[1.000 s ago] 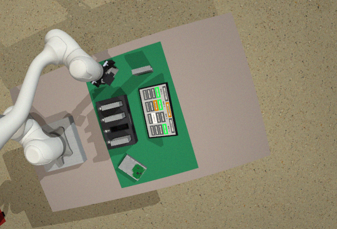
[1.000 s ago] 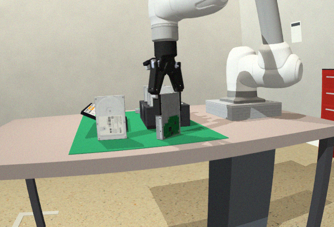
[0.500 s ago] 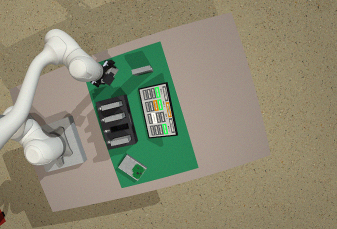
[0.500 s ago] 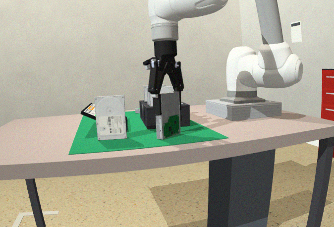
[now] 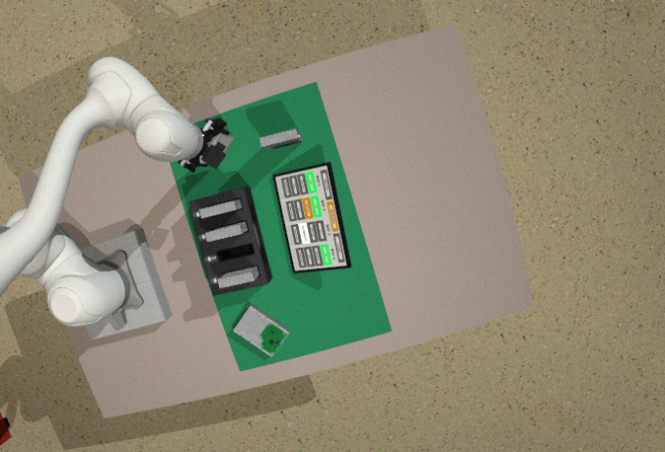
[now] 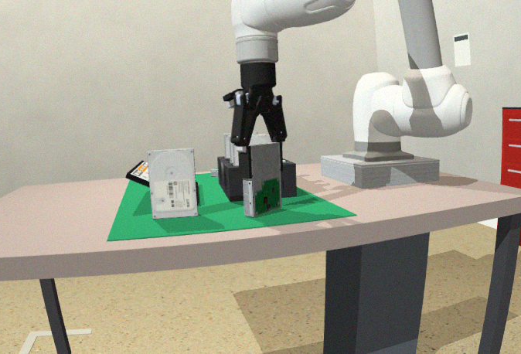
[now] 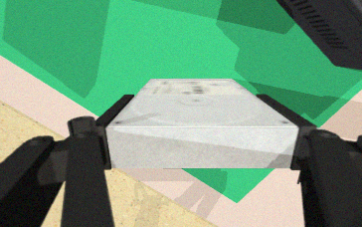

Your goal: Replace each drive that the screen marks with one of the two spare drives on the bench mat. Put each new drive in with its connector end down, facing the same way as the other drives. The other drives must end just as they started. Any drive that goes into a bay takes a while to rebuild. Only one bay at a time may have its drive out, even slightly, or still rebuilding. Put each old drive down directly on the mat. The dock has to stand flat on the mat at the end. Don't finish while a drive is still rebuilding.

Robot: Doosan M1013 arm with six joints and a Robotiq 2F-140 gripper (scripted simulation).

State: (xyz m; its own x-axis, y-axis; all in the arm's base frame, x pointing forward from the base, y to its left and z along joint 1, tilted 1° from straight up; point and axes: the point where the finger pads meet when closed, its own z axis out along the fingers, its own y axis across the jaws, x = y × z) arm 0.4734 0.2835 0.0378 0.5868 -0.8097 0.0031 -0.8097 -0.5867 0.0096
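Note:
My gripper (image 5: 213,144) is at the mat's near-left corner, shut on the two side edges of a spare drive (image 6: 263,179). That drive stands upright on the green mat (image 5: 290,276) with its circuit board low down, in front of the dock. In the wrist view the drive's top edge (image 7: 199,130) sits between both finger pads. The black dock (image 5: 230,240) holds three grey drives, and its third bay (image 5: 232,254) is empty. The second spare drive (image 5: 280,138) (image 6: 172,182) stands on edge on the mat. Another drive (image 5: 261,330) lies flat on the mat past the dock.
The screen (image 5: 312,216) lies on the mat beside the dock, showing green, orange and white marks. The arm's grey base block (image 5: 125,282) stands on the table left of the mat. The table edge runs close behind the gripper.

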